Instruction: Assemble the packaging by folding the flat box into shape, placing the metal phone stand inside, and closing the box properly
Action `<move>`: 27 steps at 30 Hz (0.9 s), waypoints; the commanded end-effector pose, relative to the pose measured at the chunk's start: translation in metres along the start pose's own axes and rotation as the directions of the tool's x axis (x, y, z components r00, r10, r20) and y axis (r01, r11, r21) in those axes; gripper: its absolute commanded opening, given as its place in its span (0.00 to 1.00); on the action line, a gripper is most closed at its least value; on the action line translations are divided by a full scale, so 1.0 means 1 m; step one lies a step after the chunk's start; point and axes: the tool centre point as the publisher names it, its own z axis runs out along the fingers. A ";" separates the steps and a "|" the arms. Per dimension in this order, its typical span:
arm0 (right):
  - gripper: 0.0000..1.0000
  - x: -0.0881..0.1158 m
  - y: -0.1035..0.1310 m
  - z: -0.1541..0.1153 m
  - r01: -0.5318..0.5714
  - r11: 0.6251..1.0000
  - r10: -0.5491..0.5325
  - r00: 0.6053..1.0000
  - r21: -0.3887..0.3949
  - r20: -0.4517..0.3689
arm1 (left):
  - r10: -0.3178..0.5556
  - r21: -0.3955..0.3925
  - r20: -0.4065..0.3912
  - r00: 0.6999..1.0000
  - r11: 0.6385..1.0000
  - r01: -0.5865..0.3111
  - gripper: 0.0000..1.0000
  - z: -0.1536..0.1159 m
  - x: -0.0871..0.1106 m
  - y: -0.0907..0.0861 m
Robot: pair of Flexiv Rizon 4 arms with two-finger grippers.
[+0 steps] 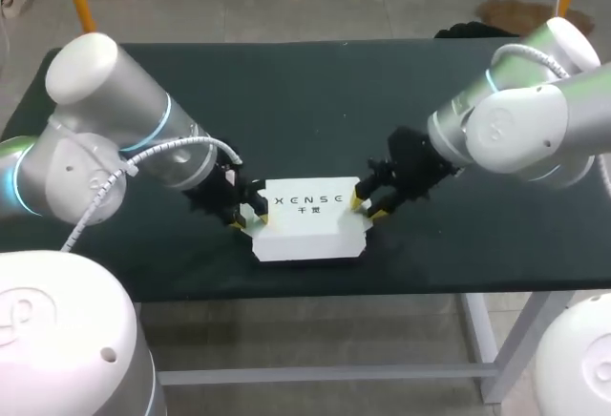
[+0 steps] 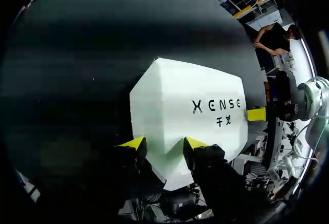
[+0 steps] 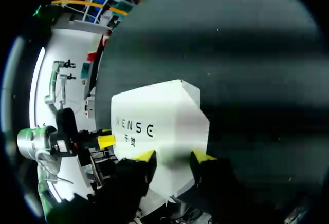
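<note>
White carton (image 1: 305, 223) lies near the bench's (image 1: 334, 92) front edge, with left hand (image 2: 165, 143) and right hand (image 3: 175, 156) at opposite ends; whether either grips cannot be told. Risk: uneven end pressure could buckle or skew it.

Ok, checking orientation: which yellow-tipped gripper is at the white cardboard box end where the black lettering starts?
The left gripper, beside the white cardboard box's first letter; the right gripper sits beyond the last.
</note>
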 end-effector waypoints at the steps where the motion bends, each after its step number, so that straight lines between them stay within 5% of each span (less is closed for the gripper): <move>1: 0.49 -0.003 0.004 0.007 0.004 1.000 -0.004 1.000 0.012 -0.017 | 0.000 -0.003 -0.007 1.000 1.000 0.000 0.49 0.009 -0.004 -0.001; 27: 0.47 -0.002 -0.002 0.008 0.028 1.000 -0.029 0.996 -0.002 -0.086 | 0.010 -0.008 -0.053 0.999 1.000 -0.011 0.51 0.013 0.002 0.002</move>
